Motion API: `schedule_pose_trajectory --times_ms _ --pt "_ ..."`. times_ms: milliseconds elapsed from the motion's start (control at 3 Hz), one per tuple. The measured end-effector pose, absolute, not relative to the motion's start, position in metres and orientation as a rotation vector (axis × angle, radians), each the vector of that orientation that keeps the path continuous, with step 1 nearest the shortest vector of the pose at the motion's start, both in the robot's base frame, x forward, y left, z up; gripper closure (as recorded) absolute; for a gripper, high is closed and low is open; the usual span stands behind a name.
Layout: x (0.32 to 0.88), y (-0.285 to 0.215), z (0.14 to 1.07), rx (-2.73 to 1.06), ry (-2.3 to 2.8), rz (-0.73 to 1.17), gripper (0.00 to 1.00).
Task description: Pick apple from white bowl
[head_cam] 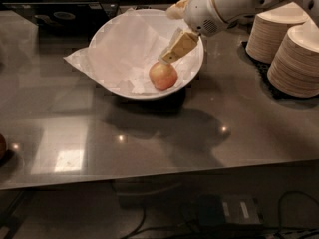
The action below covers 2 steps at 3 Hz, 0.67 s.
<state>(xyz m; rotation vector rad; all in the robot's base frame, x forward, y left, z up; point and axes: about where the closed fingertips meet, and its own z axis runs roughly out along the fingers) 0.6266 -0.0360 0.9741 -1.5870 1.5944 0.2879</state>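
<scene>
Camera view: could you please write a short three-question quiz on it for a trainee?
1. True or false: the apple lies inside the white bowl.
2. Where is the gripper? A) just above the apple, over the bowl; B) outside the bowl, to its left; C) clamped on the bowl's rim.
3. Fill in: the bowl is lined with crumpled white ____.
Key: 1 true; 2 A; 3 paper.

You can read no text, label, brand or number anywhere: none on the bowl (pixel 195 69), none on the gripper (pixel 172 52) hanging over the apple (pixel 163 75) inside it.
</scene>
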Motion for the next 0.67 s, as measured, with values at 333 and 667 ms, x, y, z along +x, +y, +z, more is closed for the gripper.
schedule_pose_trajectory --times_ms 333,667 --pt "0.629 -0.047 0.961 -1.595 1.654 0.290 0.21" --pt "0.631 -0.050 0.941 -1.622 1.708 0.308 0.25"
